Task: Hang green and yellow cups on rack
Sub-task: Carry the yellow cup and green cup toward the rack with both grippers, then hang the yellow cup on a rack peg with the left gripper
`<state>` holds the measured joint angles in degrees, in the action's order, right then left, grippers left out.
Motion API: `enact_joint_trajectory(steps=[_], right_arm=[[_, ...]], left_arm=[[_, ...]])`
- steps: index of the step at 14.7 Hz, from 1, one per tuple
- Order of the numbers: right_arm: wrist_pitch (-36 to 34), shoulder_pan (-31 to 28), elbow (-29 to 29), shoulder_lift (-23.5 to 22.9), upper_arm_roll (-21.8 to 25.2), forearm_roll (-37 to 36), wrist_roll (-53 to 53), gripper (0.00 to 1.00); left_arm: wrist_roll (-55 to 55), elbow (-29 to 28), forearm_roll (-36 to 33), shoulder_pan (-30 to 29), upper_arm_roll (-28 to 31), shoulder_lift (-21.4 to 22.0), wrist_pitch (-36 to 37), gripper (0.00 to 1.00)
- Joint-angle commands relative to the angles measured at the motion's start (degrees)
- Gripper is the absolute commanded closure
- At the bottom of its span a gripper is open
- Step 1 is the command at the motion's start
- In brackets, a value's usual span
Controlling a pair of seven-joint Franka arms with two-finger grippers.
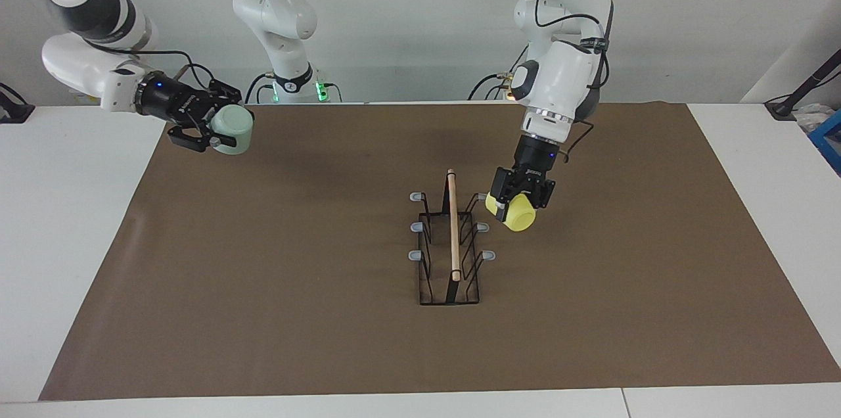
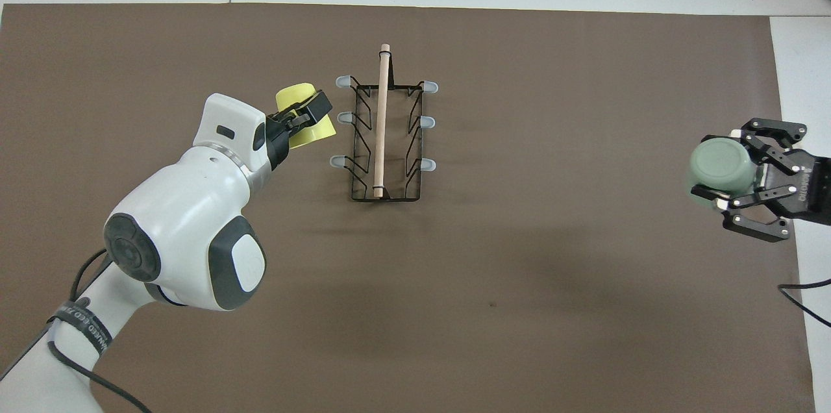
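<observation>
The rack (image 1: 450, 247) sits in the middle of the facing view on the brown mat (image 1: 263, 273), with its wooden rod (image 1: 453, 224) on top and no cup on any prong. The yellow cup (image 1: 516, 214) is just right of the rack's top corner there, tipped on its side in the air, and the left gripper (image 1: 519, 198) is squeezed tight on it. The green cup (image 1: 232, 130) is at the upper left of that view, well apart from the rack, and the right gripper (image 1: 213, 125) is clamped on it over the mat's edge.
</observation>
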<state>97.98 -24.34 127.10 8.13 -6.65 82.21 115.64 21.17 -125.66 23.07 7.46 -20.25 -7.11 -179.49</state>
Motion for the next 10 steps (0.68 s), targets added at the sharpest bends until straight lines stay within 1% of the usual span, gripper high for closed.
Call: enact_joint_trajectory(steps=[1, 4, 7, 8, 9, 10], right_arm=[[7.9, 7.2, 4.7, 1.9, -0.1, 10.4, 3.3, 1.00], [18.3, 17.0, 8.4, 1.7, -0.1, 23.1, 11.2, 1.00], [27.0, 26.9, 10.1, 1.7, -0.1, 36.3, 17.4, 1.00], [28.7, 29.9, 10.8, 1.5, -0.1, 41.6, 20.2, 1.00], [29.9, 32.2, 11.3, 0.8, -0.1, 46.9, 23.7, 1.00], [30.2, 34.4, 11.4, -0.5, -0.1, 51.1, 26.5, 1.00]], left_arm=[[-0.5, -0.7, -1.0, 0.5, -0.4, -1.0, -2.5, 1.00], [-0.6, -3.1, -1.0, 1.1, -1.2, -0.3, -2.5, 1.00], [-0.4, -4.8, -1.0, 0.9, -1.8, 1.3, -0.9, 1.00], [-0.3, -4.9, -1.0, 0.7, -1.8, 2.3, 1.7, 1.00], [-0.3, -4.7, -1.0, 0.5, -1.8, 3.4, 6.0, 1.00], [-0.2, -4.5, -1.0, 0.3, -1.8, 4.5, 9.6, 1.00]])
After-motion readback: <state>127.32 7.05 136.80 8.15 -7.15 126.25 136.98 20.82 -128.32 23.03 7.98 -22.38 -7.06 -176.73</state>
